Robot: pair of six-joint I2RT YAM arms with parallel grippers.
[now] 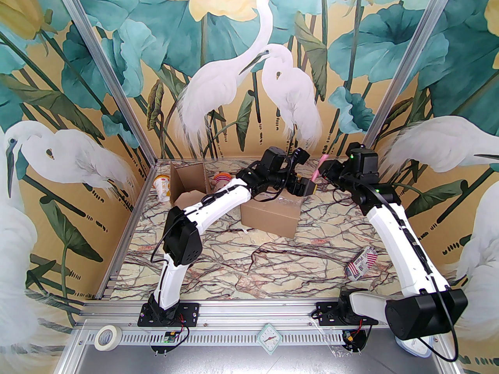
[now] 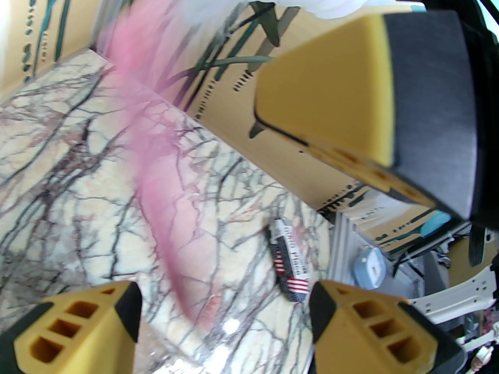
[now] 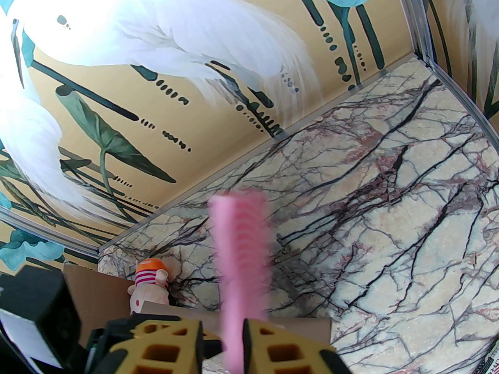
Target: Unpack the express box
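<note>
From above, a closed cardboard box (image 1: 269, 216) is seen at the middle of the marble table (image 1: 273, 263), with both arms bent over its far edge. To its left a second box (image 1: 189, 181) stands open, with a noodle cup (image 1: 163, 187) beside it at the left wall and a doll (image 1: 222, 179) behind. A flag-printed packet (image 1: 360, 267) lies well apart, near the right arm's base. From the right wrist, the teeth of a pink comb (image 3: 241, 255) are made out, along with the far corner of the walls. Bare table is left in front of the closed box and to its right; the back wall is close behind the grippers. The right gripper (image 3: 232, 327) is pressed together on the comb's lower end, and the comb is held raised, pointing toward the back wall. The left gripper (image 2: 224, 298) is spread wide with nothing between its fingers. It sits just beside the right gripper, above the box's far right corner, and the comb appears as a pink blur in its view.
</note>
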